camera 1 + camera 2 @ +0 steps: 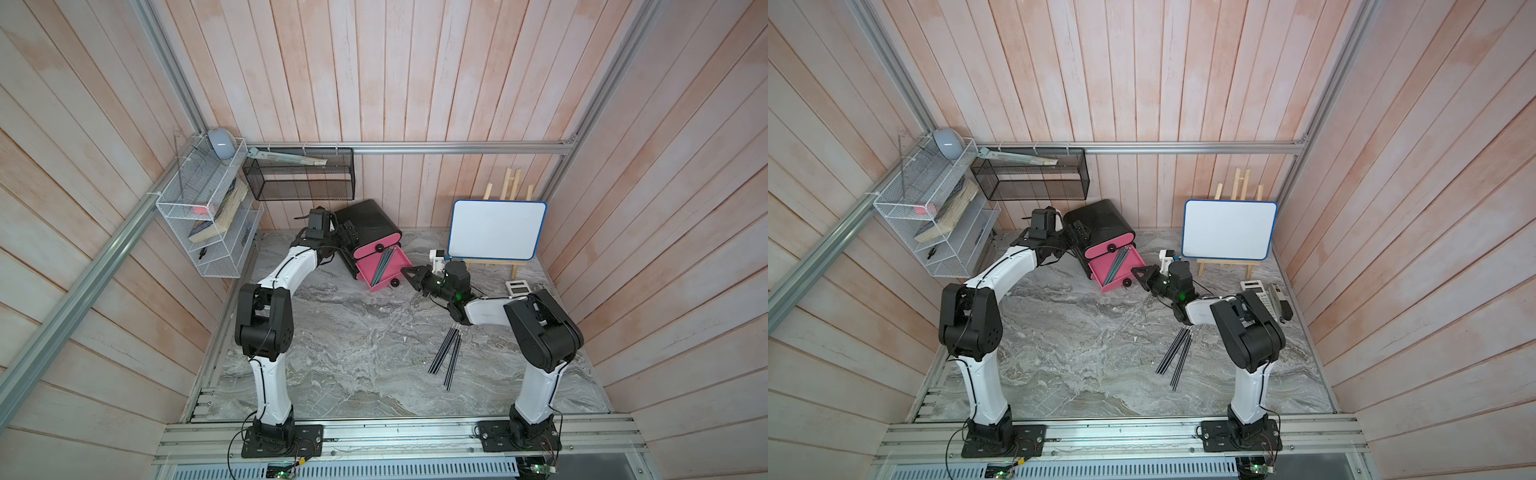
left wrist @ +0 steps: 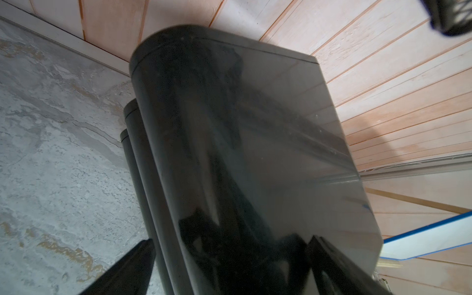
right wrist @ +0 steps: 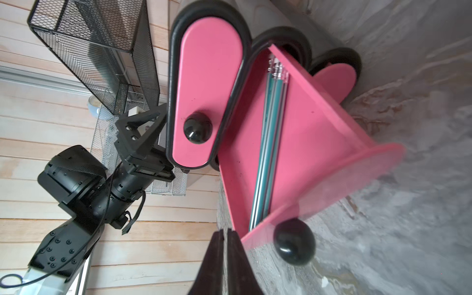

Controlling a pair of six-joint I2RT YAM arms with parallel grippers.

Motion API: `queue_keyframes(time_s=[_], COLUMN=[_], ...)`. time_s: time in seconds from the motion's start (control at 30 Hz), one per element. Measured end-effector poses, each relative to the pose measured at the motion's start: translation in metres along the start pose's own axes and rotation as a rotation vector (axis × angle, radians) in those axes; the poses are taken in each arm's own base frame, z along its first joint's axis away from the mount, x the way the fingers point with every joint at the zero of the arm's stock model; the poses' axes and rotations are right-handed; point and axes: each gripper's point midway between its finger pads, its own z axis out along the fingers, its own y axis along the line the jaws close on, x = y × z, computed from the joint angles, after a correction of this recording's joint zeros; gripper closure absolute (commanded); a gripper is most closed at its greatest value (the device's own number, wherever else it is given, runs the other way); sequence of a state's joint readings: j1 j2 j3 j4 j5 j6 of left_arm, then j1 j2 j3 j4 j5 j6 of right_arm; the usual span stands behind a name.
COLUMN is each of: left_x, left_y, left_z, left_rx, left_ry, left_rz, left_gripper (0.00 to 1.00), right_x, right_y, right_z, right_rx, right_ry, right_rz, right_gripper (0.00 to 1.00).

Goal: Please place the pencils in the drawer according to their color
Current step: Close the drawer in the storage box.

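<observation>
Right tool, closed and empty, sits beside the open drawer holding teal pencils; an off-centre push risks jamming it or skidding the cabinet, with black pencils unsorted on the worktop.

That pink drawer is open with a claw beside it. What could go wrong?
The right gripper sits at one side of the open drawer; pushing there might skew or jam it. The teal pencils lie slanted inside and might catch. The black pencils lie near the right arm, which might scatter them.
</observation>
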State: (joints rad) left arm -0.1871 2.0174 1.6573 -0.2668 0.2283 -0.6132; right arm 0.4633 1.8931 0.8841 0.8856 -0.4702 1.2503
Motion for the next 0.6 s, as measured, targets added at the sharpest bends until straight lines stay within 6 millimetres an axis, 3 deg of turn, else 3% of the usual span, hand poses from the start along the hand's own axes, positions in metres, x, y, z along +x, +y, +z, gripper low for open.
queue_keyframes(time_s=[0.17,0.4,0.6], left_x=[0.001,0.002,0.003], left_y=[0.0,-0.001,-0.003], left_z=[0.0,0.001,0.001], left_rx=[0.004,0.012,0.027], left_ry=[0.001,0.001,0.003], left_rz=[0.001,0.003,0.004], left_gripper=[0.0,0.0,0.0], right_x=[0.01,0.013,-0.002], right_y=[-0.036,-0.061,-0.055], right_z=[-0.007,0.002,0.025], right_rx=[0.072,0.113,0.094], right_ry=[0.012,0.026,0.019], right_rz=[0.041,0.064,0.056], right_gripper=[0.9,0.9,0.91])
